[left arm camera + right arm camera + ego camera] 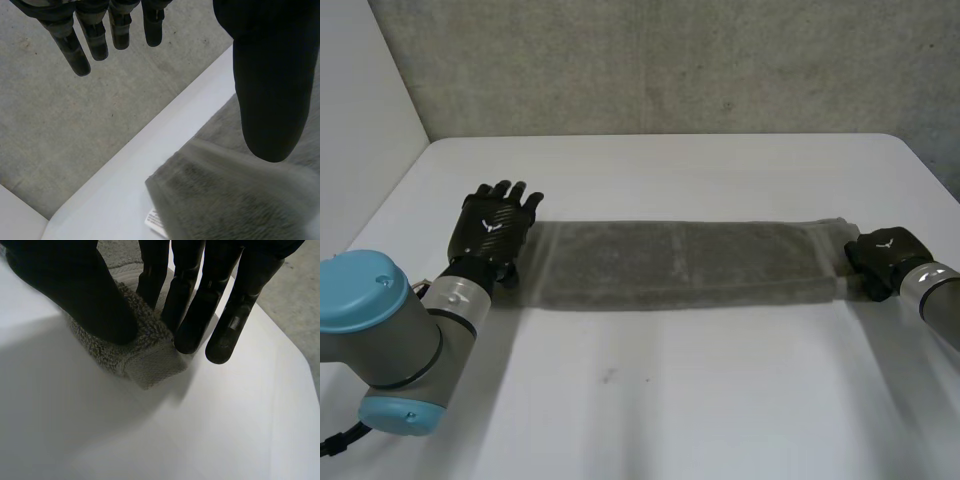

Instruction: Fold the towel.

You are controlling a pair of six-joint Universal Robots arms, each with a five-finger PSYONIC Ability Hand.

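**Towel stretched between both hands on the table**

The grey towel [685, 265] is laid as a long, narrow strip across the middle of the white table [670, 400], running from one hand to the other. The left hand [492, 225] is positioned at the strip's left end with its fingers [95, 40] held straight and spread and nothing grasped; whether the towel is touched by it cannot be determined. In the left wrist view, a towel corner bearing a white label [156, 222] is seen below the thumb. The right hand [882, 255] is placed at the strip's right end. There the end corner of the towel is pinched between the thumb [75, 285] and the fingers, close to the table surface.
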